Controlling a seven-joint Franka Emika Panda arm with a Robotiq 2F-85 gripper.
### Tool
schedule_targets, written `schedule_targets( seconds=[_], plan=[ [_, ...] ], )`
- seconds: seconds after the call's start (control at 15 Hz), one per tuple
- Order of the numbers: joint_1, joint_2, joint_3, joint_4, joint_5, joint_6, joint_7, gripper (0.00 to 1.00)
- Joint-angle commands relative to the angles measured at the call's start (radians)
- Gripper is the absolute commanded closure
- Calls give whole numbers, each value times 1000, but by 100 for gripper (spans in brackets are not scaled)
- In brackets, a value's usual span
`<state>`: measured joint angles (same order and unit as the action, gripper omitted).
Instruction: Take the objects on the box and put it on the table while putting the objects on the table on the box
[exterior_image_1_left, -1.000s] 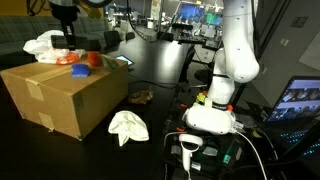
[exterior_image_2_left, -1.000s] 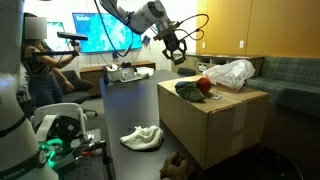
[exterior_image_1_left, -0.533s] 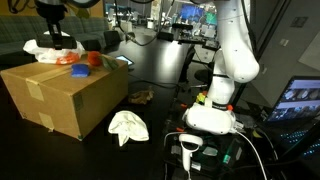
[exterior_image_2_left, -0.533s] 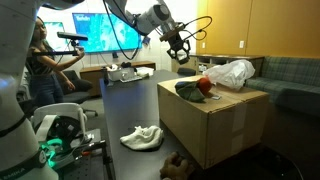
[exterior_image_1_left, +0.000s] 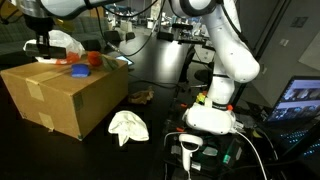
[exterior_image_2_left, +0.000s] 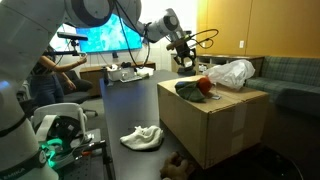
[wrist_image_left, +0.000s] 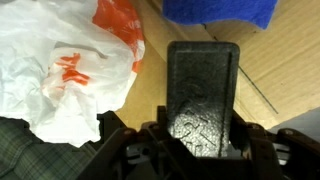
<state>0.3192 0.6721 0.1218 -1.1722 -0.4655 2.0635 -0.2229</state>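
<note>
The brown box (exterior_image_1_left: 60, 95) stands on the dark table (exterior_image_1_left: 165, 70). On its top lie a white plastic bag with orange print (wrist_image_left: 70, 70), a blue cloth (wrist_image_left: 220, 12), a red item (exterior_image_2_left: 204, 85) and a dark cloth (exterior_image_2_left: 190, 90). My gripper (wrist_image_left: 203, 140) is shut on a flat black textured object (wrist_image_left: 203, 90) and hangs just above the box top beside the bag. Both exterior views show it there, the gripper (exterior_image_1_left: 40, 47) at the box's far end. A white cloth (exterior_image_1_left: 128, 126) and a small brown object (exterior_image_1_left: 141, 96) lie on the table.
The robot's white base (exterior_image_1_left: 212, 115) stands beside the box, with a laptop (exterior_image_1_left: 300, 100) at the edge. A person (exterior_image_2_left: 40, 75) stands by a large screen (exterior_image_2_left: 105, 35). A sofa (exterior_image_2_left: 290, 80) runs behind the box.
The gripper has carried the black object sideways along the box top toward the white bag. Its jaws have not changed, and the items on the box and table stay put.
</note>
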Motion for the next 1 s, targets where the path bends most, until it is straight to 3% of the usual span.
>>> schedule_targets(
  seconds=[0.0,0.47,0.53,0.6,0.73,0.93],
  plan=[
    [37,123,-52,187,13,-38,64,66],
    [48,213,-95,321,26,-86,83,66],
    [48,220,-98,333,29,-93,85,16],
    [50,225,-101,342,28,-98,83,15],
    [40,223,-84,343,10,-96,91,2],
    [39,212,-83,340,9,-92,94,0]
  ],
)
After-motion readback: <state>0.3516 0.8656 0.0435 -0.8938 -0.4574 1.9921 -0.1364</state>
